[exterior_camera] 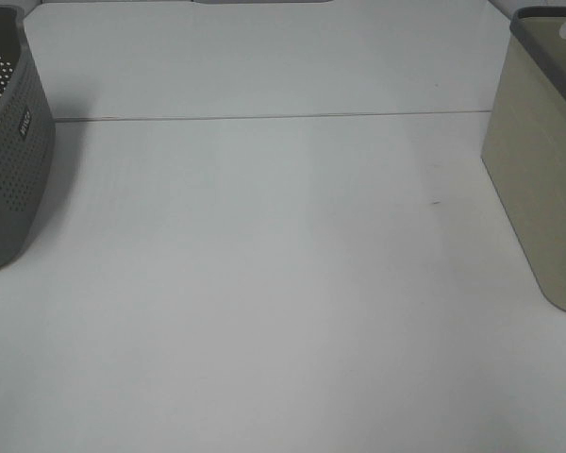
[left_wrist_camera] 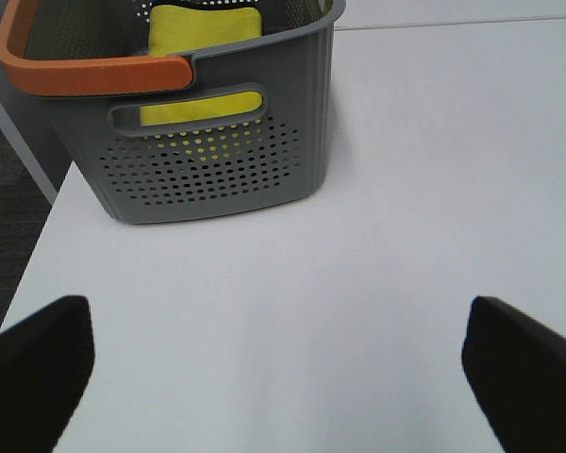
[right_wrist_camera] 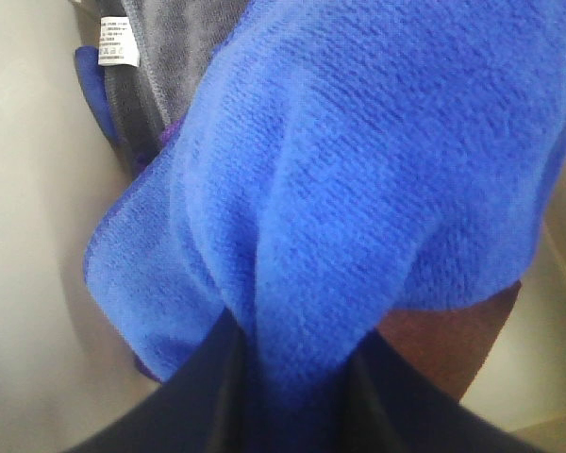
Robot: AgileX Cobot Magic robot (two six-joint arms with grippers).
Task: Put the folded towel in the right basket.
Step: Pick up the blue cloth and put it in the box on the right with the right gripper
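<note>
The right gripper point(right_wrist_camera: 292, 382) is closed on a blue towel point(right_wrist_camera: 358, 189), and its two dark fingers point(right_wrist_camera: 212, 387) pinch a fold of the cloth. Pale beige walls point(right_wrist_camera: 28, 236), the same colour as the right basket point(exterior_camera: 538, 189), surround the towel. Behind it lies a grey cloth point(right_wrist_camera: 170, 47) with a white care tag point(right_wrist_camera: 118, 42); the print is too small to read. A brown patch point(right_wrist_camera: 443, 349) shows under the towel.

The left gripper point(left_wrist_camera: 278, 363) hangs with jaws spread wide over the white table point(exterior_camera: 264, 283), near the grey perforated basket point(left_wrist_camera: 217, 170). This basket has an orange handle point(left_wrist_camera: 85, 74) and holds a yellow towel point(left_wrist_camera: 203, 28). Its small label point(exterior_camera: 26, 121) is not readable.
</note>
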